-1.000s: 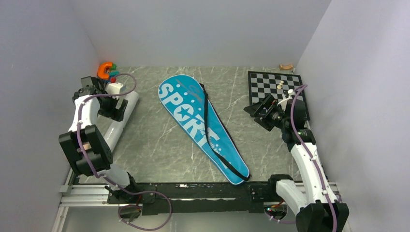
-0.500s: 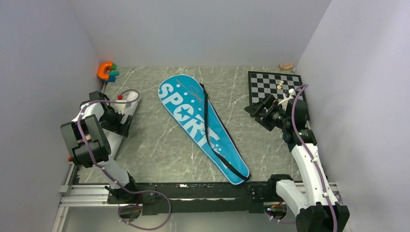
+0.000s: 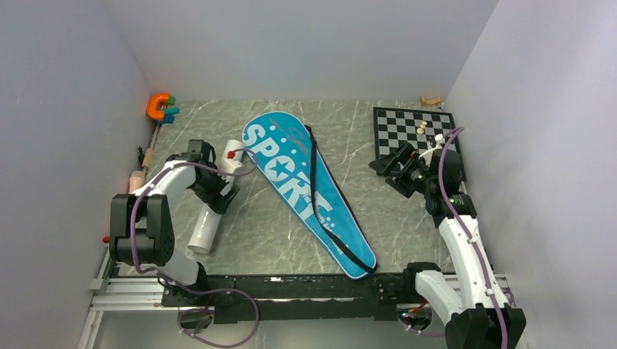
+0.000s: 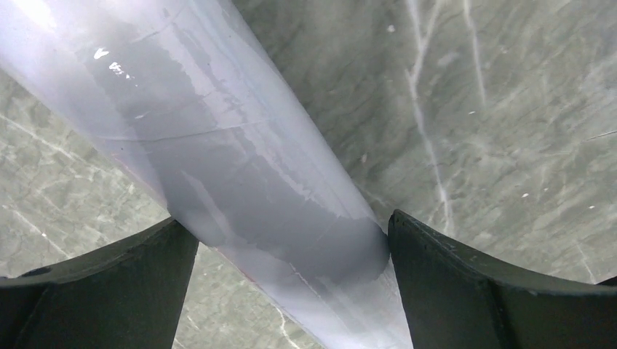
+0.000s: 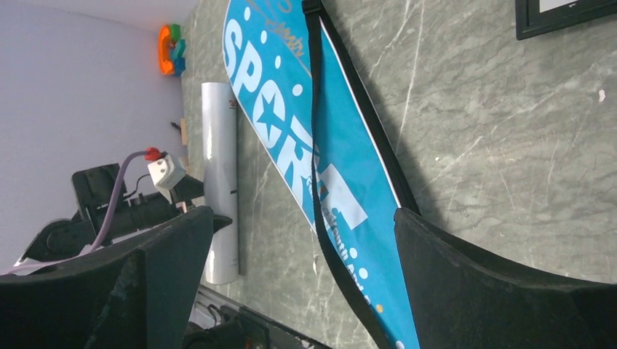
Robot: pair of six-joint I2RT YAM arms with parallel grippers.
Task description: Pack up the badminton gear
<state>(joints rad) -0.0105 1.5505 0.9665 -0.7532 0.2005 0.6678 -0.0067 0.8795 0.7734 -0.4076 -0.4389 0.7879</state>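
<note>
The long white tube (image 3: 206,229) lies slanted on the table left of the blue "SPORT" bag (image 3: 291,182), its far end close to the bag's wide end. My left gripper (image 3: 217,190) is open around the tube's middle. In the left wrist view the tube (image 4: 218,145) lies between the open fingers. My right gripper (image 3: 385,169) hovers open and empty right of the bag, by the chessboard. Its wrist view shows the open gripper (image 5: 302,218), the bag (image 5: 291,131) with its black strap, and the tube (image 5: 218,145). Rackets and shuttlecocks are out of view.
A black-and-white chessboard (image 3: 407,134) with a few pieces lies at the back right. An orange C-shaped toy (image 3: 157,106) sits in the back left corner. Small pale objects (image 3: 138,178) lie along the left wall. Grey walls enclose three sides.
My left gripper has pushed the tube from beside the left wall to the right, toward the bag, and turned it. The right arm has barely moved.
</note>
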